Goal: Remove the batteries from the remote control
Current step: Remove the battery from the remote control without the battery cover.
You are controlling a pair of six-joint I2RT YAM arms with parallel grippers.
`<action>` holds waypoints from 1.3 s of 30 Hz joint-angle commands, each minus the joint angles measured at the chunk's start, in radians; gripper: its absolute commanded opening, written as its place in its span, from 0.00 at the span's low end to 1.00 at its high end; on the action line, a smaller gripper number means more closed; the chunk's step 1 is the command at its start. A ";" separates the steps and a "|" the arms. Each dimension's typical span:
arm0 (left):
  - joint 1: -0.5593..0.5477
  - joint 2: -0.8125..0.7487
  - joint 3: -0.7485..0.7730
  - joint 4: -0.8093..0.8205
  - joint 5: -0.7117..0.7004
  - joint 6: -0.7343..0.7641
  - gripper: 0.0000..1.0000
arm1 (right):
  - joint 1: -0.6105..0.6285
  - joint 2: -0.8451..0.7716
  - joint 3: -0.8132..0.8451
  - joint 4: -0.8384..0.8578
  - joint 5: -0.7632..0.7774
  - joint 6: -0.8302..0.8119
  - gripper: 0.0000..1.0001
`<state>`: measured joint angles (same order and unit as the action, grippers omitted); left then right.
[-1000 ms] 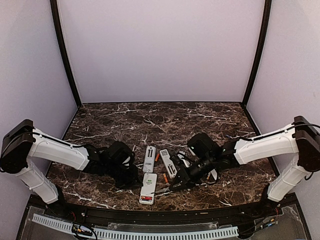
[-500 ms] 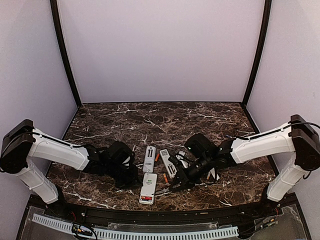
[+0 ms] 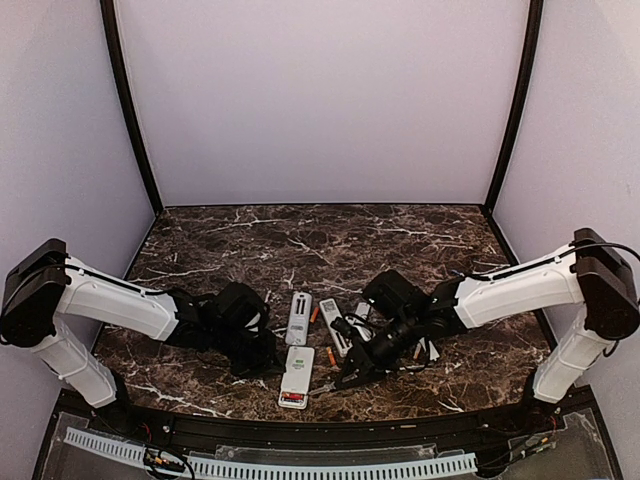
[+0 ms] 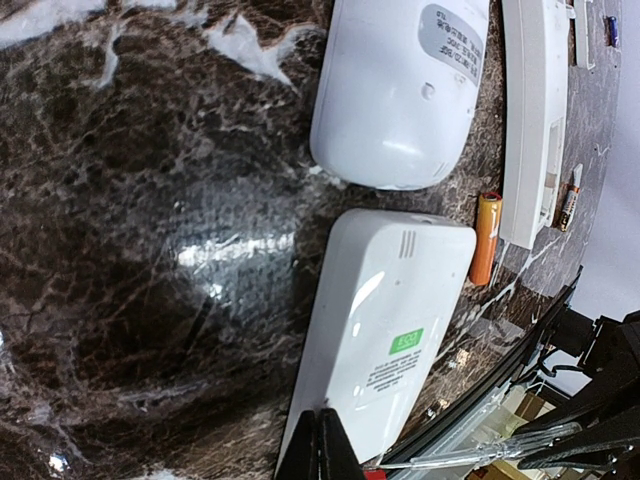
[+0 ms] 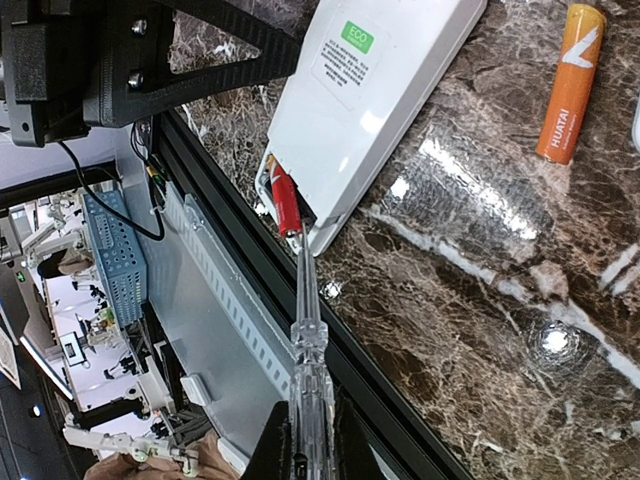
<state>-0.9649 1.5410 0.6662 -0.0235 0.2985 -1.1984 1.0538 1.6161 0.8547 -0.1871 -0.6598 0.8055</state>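
A white remote lies back up near the table's front edge, also in the top view. A red battery sits in its open end compartment. My right gripper is shut on a clear screwdriver, whose tip touches that battery. My left gripper is shut, its tips against the remote's left edge. A loose orange battery lies on the marble beside the remote; it also shows in the left wrist view.
Two more white remotes lie behind the near one, one with an open compartment. Another small battery lies beside it. The table's black front rail runs close below the screwdriver.
My right arm has shifted a little left, bringing the screwdriver tip toward the near remote's end. The left arm and the remotes have not moved.
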 commanded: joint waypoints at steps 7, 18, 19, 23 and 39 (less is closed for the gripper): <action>-0.029 0.045 -0.012 -0.029 0.006 0.002 0.03 | 0.009 0.053 0.039 0.099 -0.062 0.020 0.00; -0.029 0.048 -0.007 -0.028 0.009 0.005 0.02 | 0.010 0.097 0.081 0.124 -0.085 0.019 0.00; -0.029 0.048 -0.008 -0.029 0.009 0.005 0.02 | 0.010 0.101 0.081 0.127 -0.087 0.020 0.00; -0.028 0.046 -0.011 -0.024 0.009 0.002 0.02 | 0.010 0.111 0.087 0.133 -0.092 0.020 0.00; -0.029 0.042 -0.016 -0.018 0.010 -0.001 0.02 | 0.011 0.107 0.127 0.083 -0.066 -0.009 0.00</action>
<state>-0.9653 1.5414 0.6674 -0.0235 0.2977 -1.1980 1.0542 1.7504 0.9623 -0.0753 -0.7475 0.8192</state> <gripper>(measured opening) 0.025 0.080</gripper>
